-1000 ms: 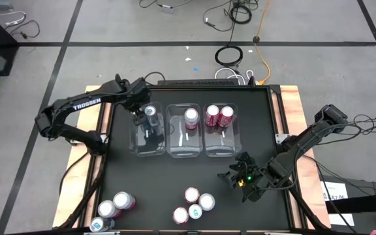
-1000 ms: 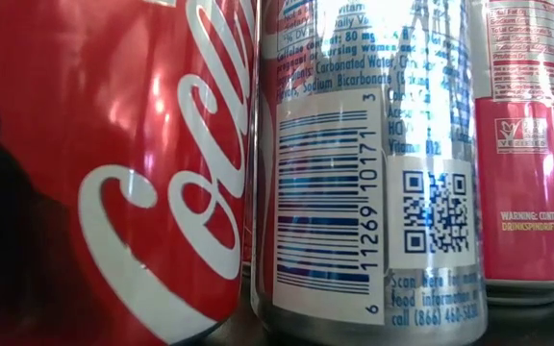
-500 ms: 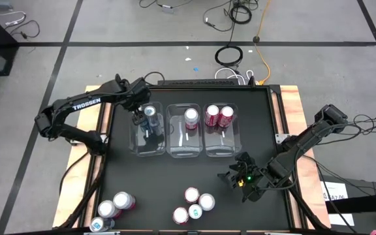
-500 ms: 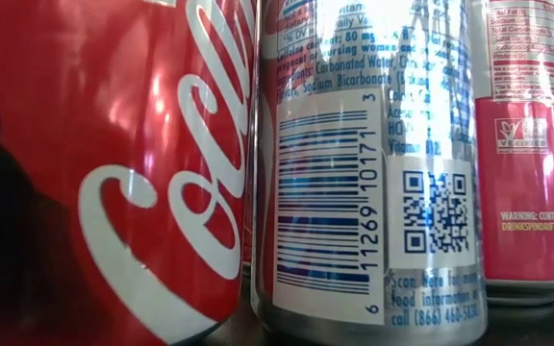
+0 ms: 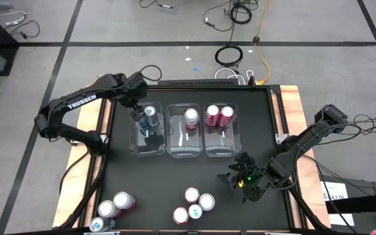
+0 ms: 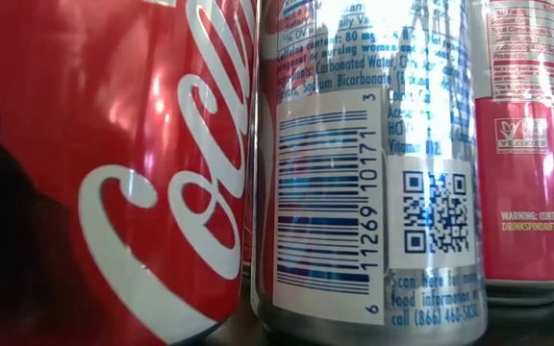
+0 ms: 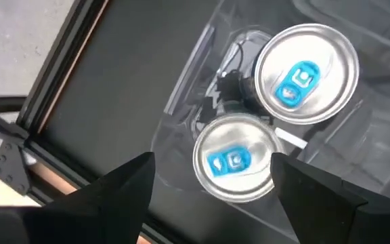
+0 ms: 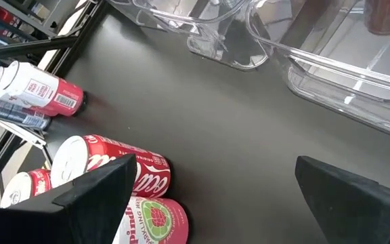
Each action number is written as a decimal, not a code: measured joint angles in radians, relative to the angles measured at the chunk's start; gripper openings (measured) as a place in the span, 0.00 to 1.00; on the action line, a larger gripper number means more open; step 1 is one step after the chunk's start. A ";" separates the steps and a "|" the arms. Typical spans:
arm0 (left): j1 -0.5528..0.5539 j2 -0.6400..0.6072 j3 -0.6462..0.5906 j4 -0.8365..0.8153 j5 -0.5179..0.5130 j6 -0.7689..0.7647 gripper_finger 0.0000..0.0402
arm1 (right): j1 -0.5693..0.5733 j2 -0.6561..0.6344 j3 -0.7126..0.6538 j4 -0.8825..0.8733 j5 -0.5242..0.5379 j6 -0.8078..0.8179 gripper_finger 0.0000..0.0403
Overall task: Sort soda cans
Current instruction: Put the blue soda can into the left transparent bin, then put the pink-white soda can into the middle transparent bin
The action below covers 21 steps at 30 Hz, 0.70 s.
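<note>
Left wrist view: left gripper (image 7: 208,179) spread above two blue-tab cans (image 7: 235,166) in the leftmost bin (image 5: 147,134). Right gripper (image 5: 237,179) spread wide over the counter (image 5: 175,176), empty.

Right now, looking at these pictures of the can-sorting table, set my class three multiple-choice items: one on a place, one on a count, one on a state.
1. Where is the left tool?
A. Above the left bin
B. Above the right bin
C. By the loose cans at the front

2. How many cans stand in the right bin?
A. None
B. Two
C. Four

3. How does the right tool stand?
A. Shut on a can
B. Open, holding nothing
C. Shut, empty

Answers:
1 A: the left wrist view looks down on two blue-tabbed cans in the left bin.
2 B: the high view shows two dark red cans side by side there.
3 B: its fingers stand wide apart over bare table.
</note>
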 joint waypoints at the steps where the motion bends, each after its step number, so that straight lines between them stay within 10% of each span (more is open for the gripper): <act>1: -0.001 -0.004 0.007 -0.009 0.001 -0.012 0.75 | 0.001 0.000 0.000 0.000 0.000 -0.001 0.98; 13: -0.080 -0.273 0.082 -0.199 0.085 -0.356 0.75 | 0.003 0.000 0.000 0.001 -0.052 -0.056 0.98; 21: -0.391 -0.512 0.016 -0.206 0.173 -0.800 0.75 | 0.003 0.000 0.000 0.001 -0.053 -0.087 0.98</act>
